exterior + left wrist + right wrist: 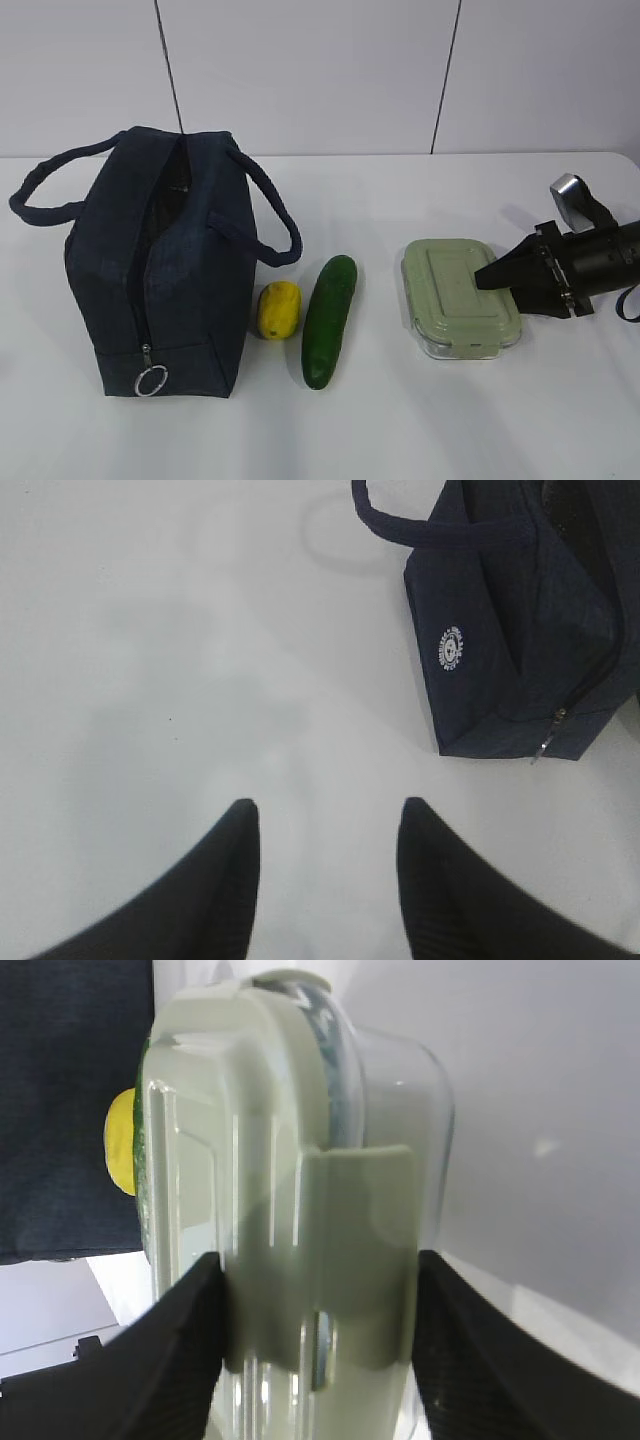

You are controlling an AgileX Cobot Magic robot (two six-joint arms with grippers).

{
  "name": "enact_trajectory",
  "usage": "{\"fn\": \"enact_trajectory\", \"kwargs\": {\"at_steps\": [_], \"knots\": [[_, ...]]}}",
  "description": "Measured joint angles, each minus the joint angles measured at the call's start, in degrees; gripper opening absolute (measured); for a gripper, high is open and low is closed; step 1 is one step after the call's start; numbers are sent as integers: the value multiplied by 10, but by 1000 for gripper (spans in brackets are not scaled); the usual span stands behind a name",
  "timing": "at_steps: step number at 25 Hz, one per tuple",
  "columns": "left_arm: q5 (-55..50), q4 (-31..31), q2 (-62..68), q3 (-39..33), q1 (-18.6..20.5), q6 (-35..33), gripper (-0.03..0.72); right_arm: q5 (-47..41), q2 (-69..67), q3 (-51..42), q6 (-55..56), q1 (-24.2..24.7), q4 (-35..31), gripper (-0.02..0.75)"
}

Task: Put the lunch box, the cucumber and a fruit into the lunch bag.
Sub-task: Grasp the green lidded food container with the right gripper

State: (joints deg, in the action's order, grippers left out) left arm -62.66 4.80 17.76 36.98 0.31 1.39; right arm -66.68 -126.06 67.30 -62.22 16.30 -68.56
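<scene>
The lunch box (455,295), clear with a sage-green lid, lies flat on the white table right of centre. My right gripper (497,285) reaches in from the right, and in the right wrist view both fingers press the two sides of the lunch box's (270,1160) clip end, the gripper (320,1260) shut on it. The dark green cucumber (329,320) lies left of the box. The yellow fruit (279,309) sits between the cucumber and the navy lunch bag (160,270), whose top zipper gapes. My left gripper (328,805) hovers open over bare table, left of the lunch bag (510,650).
The bag's two loop handles (265,215) hang out to either side, and its silver ring pull (152,380) dangles at the front bottom corner. A white wall stands behind the table. The yellow fruit (120,1145) lies left of the box.
</scene>
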Motion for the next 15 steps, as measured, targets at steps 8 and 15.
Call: {"fn": "enact_trajectory", "kwargs": {"at_steps": [8,15], "knots": [[0,0,0,0,0,0,326,0,0,0,1,0,0,400],[-1,0,0,0,0,0,326,0,0,0,1,0,0,400]]}}
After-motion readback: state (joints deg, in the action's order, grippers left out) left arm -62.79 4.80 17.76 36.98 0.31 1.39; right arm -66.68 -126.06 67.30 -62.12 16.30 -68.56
